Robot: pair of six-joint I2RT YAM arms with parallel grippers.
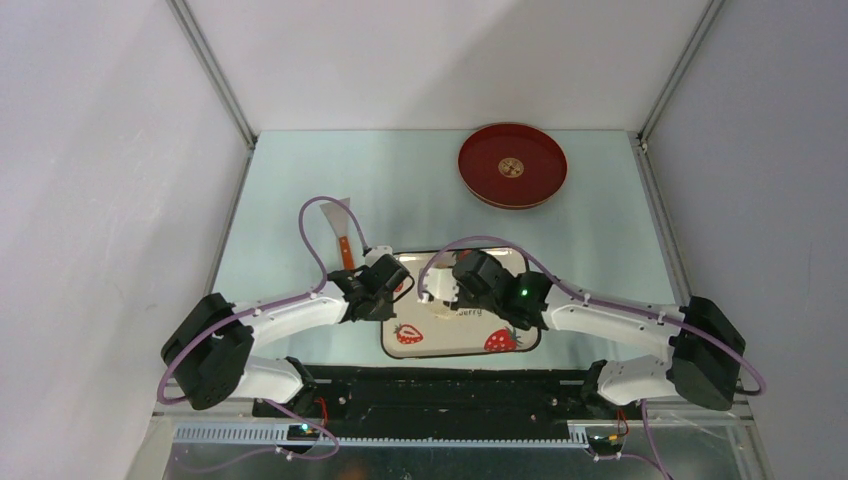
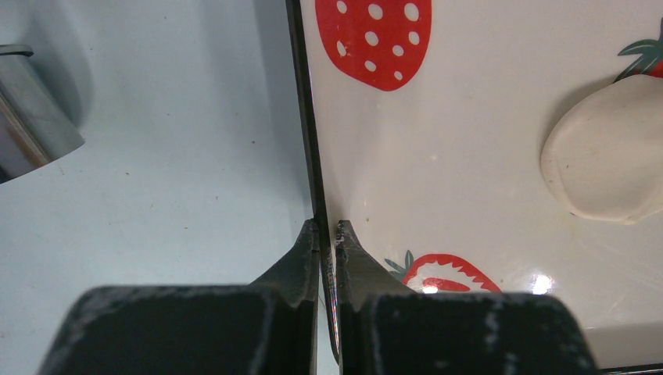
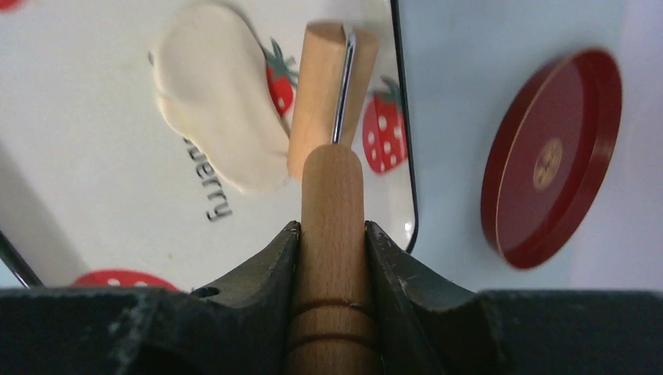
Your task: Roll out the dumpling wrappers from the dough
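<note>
Pale table (image 1: 420, 180); on it strawberry plate (image 1: 450, 335), red tray (image 1: 545, 150), orange-handled scraper (image 1: 340, 232).

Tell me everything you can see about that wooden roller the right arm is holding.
The wooden roller is light tan, smooth, unpainted wood. It has a rounded handle with two thin grooves cut round it, a short barrel at the front, and a bent steel wire joining them. The right hand is clamped on the handle, a finger on each side. The barrel lies over the strawberry-patterned plate, along the edge of the flattened dough and seemingly touching it.
</note>
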